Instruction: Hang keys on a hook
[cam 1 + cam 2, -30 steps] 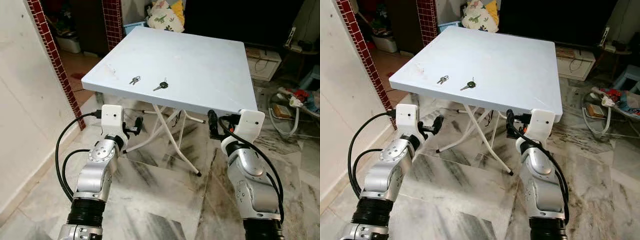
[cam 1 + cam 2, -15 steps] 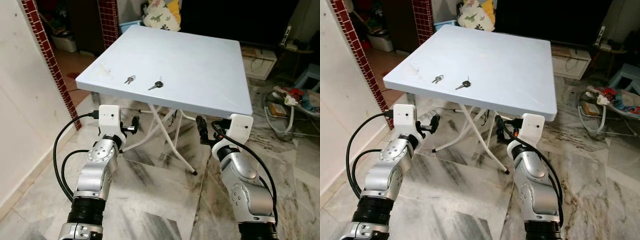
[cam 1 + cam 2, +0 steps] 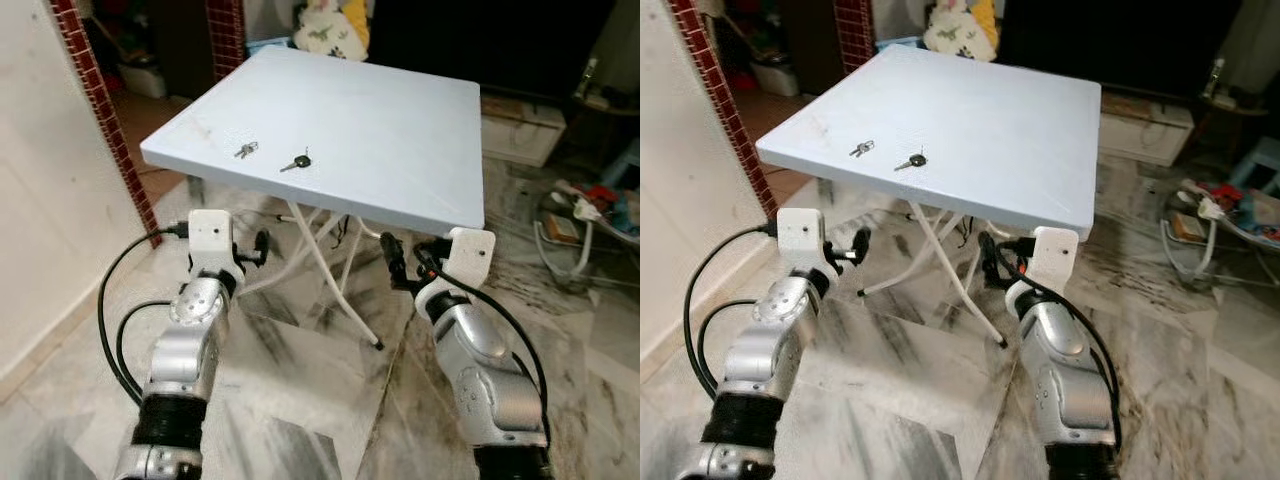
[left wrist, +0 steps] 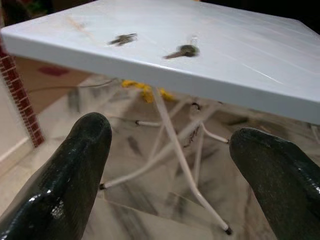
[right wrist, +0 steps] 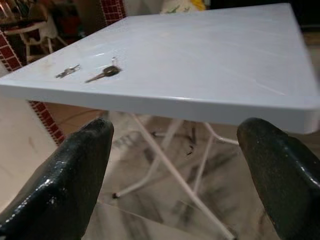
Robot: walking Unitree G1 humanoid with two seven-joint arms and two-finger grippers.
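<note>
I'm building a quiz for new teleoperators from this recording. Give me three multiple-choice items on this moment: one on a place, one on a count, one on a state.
1. Where do the small metal keys and the dark-headed key lie?
A. On the marble floor
B. On the white square folding table, near its front-left edge
C. In the left gripper

2. How many separate key items lie on the tabletop?
A. One
B. Two
C. Four

3. How do the left gripper and right gripper stand?
A. Both open, holding nothing
B. Left shut on a key
C. Both shut

Answers: 1 B, both lie on the tabletop near that edge; 2 B, two items side by side; 3 A, each wrist view shows fingers spread wide below the table edge.
</note>
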